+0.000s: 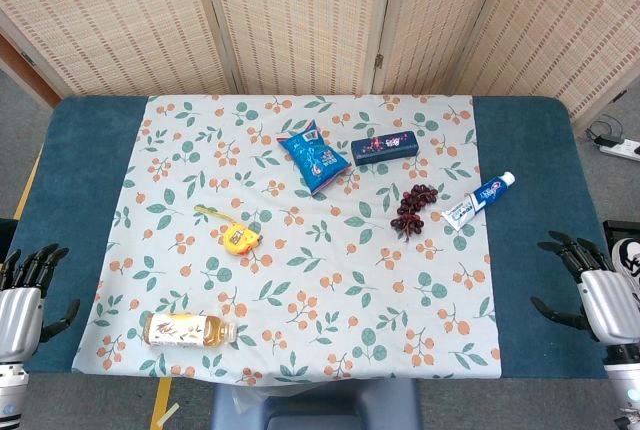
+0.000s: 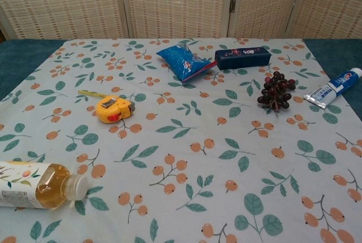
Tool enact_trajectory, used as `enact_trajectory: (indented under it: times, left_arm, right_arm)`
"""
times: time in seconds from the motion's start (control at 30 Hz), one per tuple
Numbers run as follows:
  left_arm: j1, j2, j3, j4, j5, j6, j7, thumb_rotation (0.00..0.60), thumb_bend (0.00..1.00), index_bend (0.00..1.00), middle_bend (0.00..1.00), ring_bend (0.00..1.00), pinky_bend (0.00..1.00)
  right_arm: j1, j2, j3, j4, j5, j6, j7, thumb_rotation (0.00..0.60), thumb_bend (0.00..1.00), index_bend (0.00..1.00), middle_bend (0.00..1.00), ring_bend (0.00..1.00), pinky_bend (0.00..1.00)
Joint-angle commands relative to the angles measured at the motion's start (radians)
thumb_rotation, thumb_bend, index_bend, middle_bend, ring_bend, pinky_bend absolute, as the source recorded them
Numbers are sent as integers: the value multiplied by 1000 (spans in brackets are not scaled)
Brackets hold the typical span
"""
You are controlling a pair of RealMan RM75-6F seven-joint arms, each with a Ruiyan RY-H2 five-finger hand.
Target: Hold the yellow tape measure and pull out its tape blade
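Yellow tape measure [image 1: 240, 238] lies on floral cloth [image 1: 330, 280], left of centre, short length of tape blade [image 1: 209, 213] sticking out toward far-left. Nothing touching it. Plastic bottle [image 1: 188, 329] on its side near front-left cloth edge, amber liquid inside, white cap on. Blue snack bag [image 1: 313, 156], dark blue box [image 1: 388, 147], grapes [image 1: 414, 207], toothpaste tube [image 1: 478, 200] toward far right. Left hand [image 1: 22, 295] at table's [image 1: 85, 170] left front edge, fingers spread, empty. Right hand [image 1: 592, 285] at right edge, fingers apart, empty.
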Motion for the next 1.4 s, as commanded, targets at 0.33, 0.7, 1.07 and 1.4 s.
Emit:
enact_trajectory:
  times: [0.33,0.7,1.07,1.4]
  left_arm:
    - [16,11,-11,-19,-12,-32,42,600,383,175,167,159,5]
    - [19,3,-26,-20,-14,-55,58,600,383,175,167,157,5]
    - [-30,-2,-52,12,-10,-146,29,600,382,173,167,152,3]
    - [-276,-47,-121,176,52,-432,-98,600,383,173,152,132,0]
  right_arm:
    - [-3,-9,15,10,-13,13,8,600,244,240,152,215,100]
    - [-1,-12,21,6,-17,5,1,600,244,240,152,213,100]
    - [8,5,30,-23,-23,-7,-17,600,244,240,152,211,101]
    - [25,25,39,-67,-15,-35,-66,600,244,240,152,211,100]
